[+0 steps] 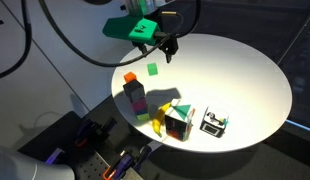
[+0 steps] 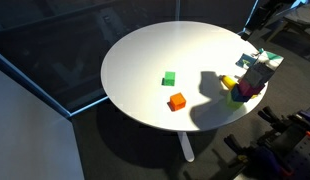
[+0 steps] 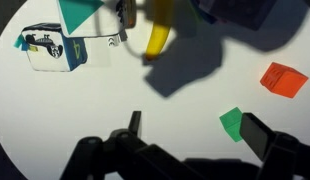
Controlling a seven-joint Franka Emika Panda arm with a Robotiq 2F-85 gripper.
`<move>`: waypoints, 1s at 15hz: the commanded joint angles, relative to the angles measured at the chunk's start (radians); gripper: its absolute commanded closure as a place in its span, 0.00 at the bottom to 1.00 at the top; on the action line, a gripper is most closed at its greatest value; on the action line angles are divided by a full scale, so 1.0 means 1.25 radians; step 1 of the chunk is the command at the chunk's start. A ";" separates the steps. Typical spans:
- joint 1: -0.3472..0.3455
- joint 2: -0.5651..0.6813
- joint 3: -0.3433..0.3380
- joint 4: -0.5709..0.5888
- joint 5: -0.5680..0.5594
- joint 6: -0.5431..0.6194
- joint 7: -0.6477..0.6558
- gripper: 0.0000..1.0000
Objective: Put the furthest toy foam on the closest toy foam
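A green foam cube [image 1: 153,69] and an orange foam cube [image 1: 130,76] lie apart on the white round table [image 1: 235,70]. Both exterior views show them, green [image 2: 169,78] and orange [image 2: 176,101]. My gripper [image 1: 168,47] hangs open and empty above the table, a little beyond the green cube. In the wrist view my gripper [image 3: 199,135] has its fingers spread wide. The green cube [image 3: 232,123] lies below, just inside the right-hand finger, and the orange cube [image 3: 283,79] lies further off to the right.
A cluster of toys sits near the table edge: a purple stacked block [image 1: 135,98], a yellow banana-shaped piece [image 1: 160,120], a multicoloured cube [image 1: 178,122] and a small white printed box [image 1: 213,122]. The box [image 3: 55,47] and the banana [image 3: 158,38] also show in the wrist view.
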 commanded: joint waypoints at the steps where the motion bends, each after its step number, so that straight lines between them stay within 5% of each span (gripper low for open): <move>1: -0.003 -0.086 -0.004 -0.033 -0.030 -0.102 -0.006 0.00; 11: -0.040 -0.271 -0.031 -0.083 -0.101 -0.339 -0.005 0.00; 15: -0.048 -0.339 -0.054 -0.099 -0.085 -0.366 -0.006 0.00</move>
